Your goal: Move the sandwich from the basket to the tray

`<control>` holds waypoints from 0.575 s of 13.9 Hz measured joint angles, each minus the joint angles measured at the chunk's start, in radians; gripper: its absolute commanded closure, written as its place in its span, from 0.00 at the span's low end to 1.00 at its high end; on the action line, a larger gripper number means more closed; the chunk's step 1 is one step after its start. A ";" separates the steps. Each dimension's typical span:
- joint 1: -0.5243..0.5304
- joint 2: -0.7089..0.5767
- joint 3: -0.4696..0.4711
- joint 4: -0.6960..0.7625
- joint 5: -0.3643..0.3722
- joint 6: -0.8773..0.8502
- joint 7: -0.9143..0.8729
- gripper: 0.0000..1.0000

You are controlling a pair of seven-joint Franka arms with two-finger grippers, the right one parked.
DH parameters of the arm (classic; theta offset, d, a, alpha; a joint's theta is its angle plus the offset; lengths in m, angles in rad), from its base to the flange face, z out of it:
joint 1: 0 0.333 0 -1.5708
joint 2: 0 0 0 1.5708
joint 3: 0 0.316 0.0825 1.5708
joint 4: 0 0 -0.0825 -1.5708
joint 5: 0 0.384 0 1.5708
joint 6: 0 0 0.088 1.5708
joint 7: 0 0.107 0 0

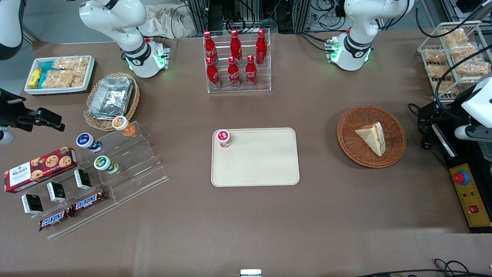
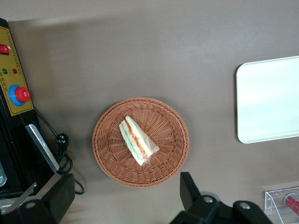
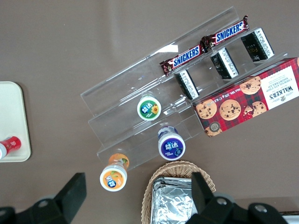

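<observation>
The sandwich [image 1: 372,137] [image 2: 137,141], a pale bread wedge with a red and green filling stripe, lies in the round reddish-brown wicker basket [image 1: 349,142] [image 2: 110,158]. Beside the basket, toward the parked arm's end, lies the cream tray [image 1: 261,161] [image 2: 268,100]. My gripper [image 2: 124,193] hangs high above the table by the basket's rim. It is open wide, nothing between its dark fingers [image 2: 189,186], and it touches neither basket nor sandwich.
A small red-capped cup [image 1: 223,138] stands on the tray's corner. A yellow control box with a red button [image 1: 467,192] [image 2: 14,93] and cables lie beside the basket at the working arm's end. A rack of cola bottles [image 1: 236,61] stands farther from the camera.
</observation>
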 measured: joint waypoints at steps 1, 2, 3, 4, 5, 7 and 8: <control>0.000 0.001 0.000 -0.004 0.000 -0.003 0.000 0.00; 0.000 0.001 0.000 -0.010 0.000 -0.004 -0.001 0.00; 0.000 0.002 0.000 -0.016 0.000 -0.005 -0.001 0.00; 0.000 0.002 0.000 -0.022 0.000 -0.006 -0.001 0.00; 0.000 0.002 0.000 -0.025 0.000 -0.007 -0.004 0.00; 0.000 -0.001 0.000 -0.032 0.000 -0.008 -0.014 0.00; -0.001 -0.005 0.000 -0.040 0.000 -0.007 -0.025 0.00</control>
